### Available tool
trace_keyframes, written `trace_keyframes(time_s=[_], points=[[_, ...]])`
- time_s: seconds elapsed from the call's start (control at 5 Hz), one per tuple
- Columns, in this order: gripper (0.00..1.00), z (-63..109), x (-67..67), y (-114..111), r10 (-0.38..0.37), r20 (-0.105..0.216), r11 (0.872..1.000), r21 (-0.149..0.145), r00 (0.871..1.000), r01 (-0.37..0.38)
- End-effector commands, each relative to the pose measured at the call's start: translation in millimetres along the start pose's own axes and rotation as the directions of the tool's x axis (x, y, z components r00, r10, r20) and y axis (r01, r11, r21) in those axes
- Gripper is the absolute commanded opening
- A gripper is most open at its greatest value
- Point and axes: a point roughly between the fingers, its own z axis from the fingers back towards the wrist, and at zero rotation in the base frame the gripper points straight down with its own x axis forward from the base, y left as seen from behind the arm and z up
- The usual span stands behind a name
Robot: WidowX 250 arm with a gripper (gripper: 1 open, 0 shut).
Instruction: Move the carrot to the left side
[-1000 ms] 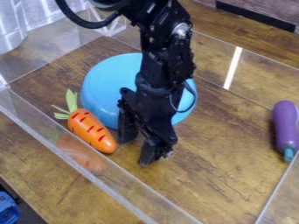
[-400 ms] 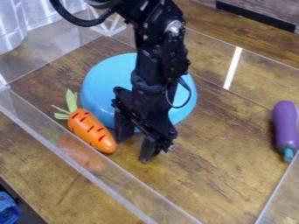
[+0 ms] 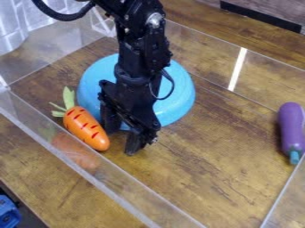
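The carrot (image 3: 85, 127) was noted lying on the wooden table (image 3: 226, 169), inside a clear plastic enclosure (image 3: 71, 165), at about 8 o'clock from the blue dish (image 3: 173, 93) and just beside its rim. Its green leafy top was pointed toward 10 o'clock, its orange tip toward 4 o'clock. The gripper (image 3: 125, 140) was seen hanging nearly upright from the black arm, tips down close to the tabletop, at 3 o'clock from the carrot and just beside it; contact could not be confirmed. The fingers were observed spread apart with nothing held between them. The arm's body was seen crossing in front of the dish. A purple eggplant toy (image 3: 291, 129) was recorded well apart, at 3 o'clock near the enclosure's wall.
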Motion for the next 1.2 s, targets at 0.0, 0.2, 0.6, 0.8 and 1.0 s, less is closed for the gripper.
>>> trace_keyframes(time_s=[0.0,0.2,0.6,0.8,1.0], points=[[0.0,16.4,2.1,-2.4,-0.054,0.053,0.999,0.008,0.997,0.054],[0.0,19.6,2.8,1.2,-0.057,0.052,0.998,0.007,0.997,0.056],[0.0,21.2,1.4,3.5,-0.13,0.06,0.991,0.007,0.99,0.13],[0.0,19.6,-0.6,2.9,-0.2,0.068,0.98,0.008,0.977,0.2],[0.0,16.6,-4.6,4.6,-0.21,0.068,0.978,0.008,0.975,0.21]])
